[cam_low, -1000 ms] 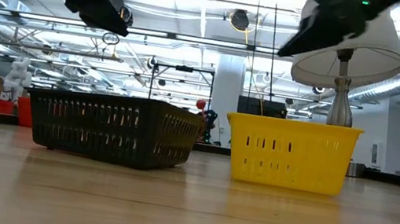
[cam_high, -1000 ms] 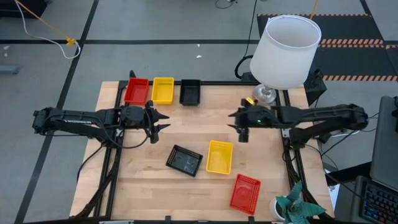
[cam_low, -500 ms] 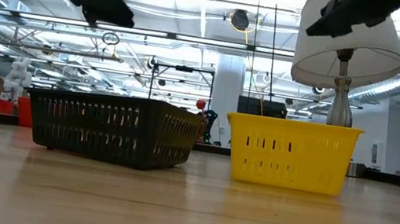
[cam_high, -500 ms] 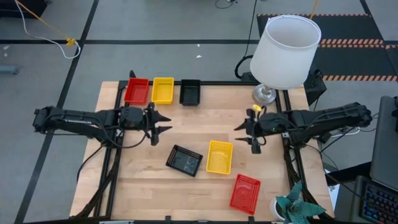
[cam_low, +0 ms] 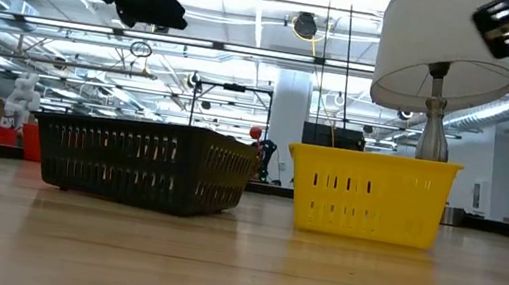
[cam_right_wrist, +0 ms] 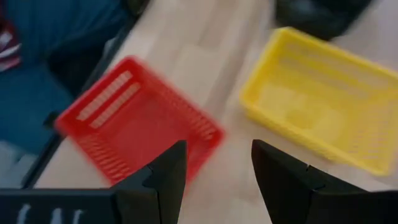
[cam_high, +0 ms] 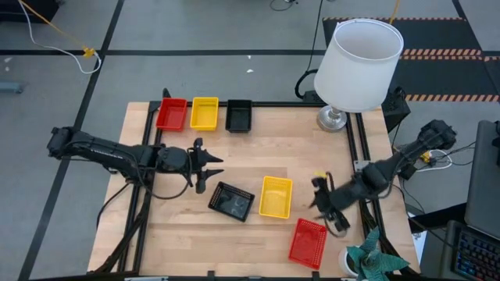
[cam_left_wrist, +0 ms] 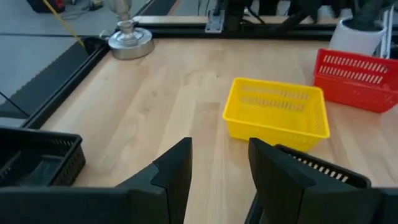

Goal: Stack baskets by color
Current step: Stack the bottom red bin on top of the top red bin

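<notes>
Along the table's far edge a red basket, a yellow basket and a black basket stand side by side. Three more rest on their bottoms mid-table: a black basket, a yellow basket and a red basket toward the near right. My left gripper hovers open just left of the loose black basket. Above and just beyond the loose red basket, my right gripper hangs open and tilted downward. Neither has anything between its fingers.
A lamp with a large white shade stands at the far right corner, its base on the table. A potted plant sits at the near right corner. Bare wood lies at the table's middle and near left.
My right gripper has swung from the table's far right toward the near edge, tipping downward, and now hangs by the loose red basket. My left gripper has shifted a little toward the near edge and the loose black basket. No basket has moved.
</notes>
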Tool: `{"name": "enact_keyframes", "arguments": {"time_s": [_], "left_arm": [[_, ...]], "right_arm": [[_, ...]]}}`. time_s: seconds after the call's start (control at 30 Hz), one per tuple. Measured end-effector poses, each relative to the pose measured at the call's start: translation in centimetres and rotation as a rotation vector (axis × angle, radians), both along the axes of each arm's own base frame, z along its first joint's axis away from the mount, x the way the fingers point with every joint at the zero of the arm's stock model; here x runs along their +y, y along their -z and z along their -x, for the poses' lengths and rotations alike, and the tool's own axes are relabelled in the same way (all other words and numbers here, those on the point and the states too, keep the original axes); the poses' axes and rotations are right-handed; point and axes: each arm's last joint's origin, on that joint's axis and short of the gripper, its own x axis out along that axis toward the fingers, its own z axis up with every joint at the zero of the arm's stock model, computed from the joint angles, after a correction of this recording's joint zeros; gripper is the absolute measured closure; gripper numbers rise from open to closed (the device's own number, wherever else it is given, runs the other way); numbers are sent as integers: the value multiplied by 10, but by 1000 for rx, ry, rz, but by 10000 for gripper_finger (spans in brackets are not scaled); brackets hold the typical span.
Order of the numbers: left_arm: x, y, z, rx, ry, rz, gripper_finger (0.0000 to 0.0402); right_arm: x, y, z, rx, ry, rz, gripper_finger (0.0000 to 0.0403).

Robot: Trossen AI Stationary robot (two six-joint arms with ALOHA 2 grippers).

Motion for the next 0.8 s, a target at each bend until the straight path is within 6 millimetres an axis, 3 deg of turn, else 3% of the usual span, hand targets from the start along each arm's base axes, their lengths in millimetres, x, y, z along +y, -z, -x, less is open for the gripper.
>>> {"name": "enact_keyframes", "arguments": {"time_s": [0.27,0.6,0.8], "left_arm": [[-1,7,-5,25,-19,40,241],[-2,11,-9,34,-34,74,241],[-2,11,-10,30,-28,62,241]], "right_arm": [[40,17,12,69,-169,34,229],[63,38,11,148,-234,63,229],[72,42,8,151,-275,7,229]]}}
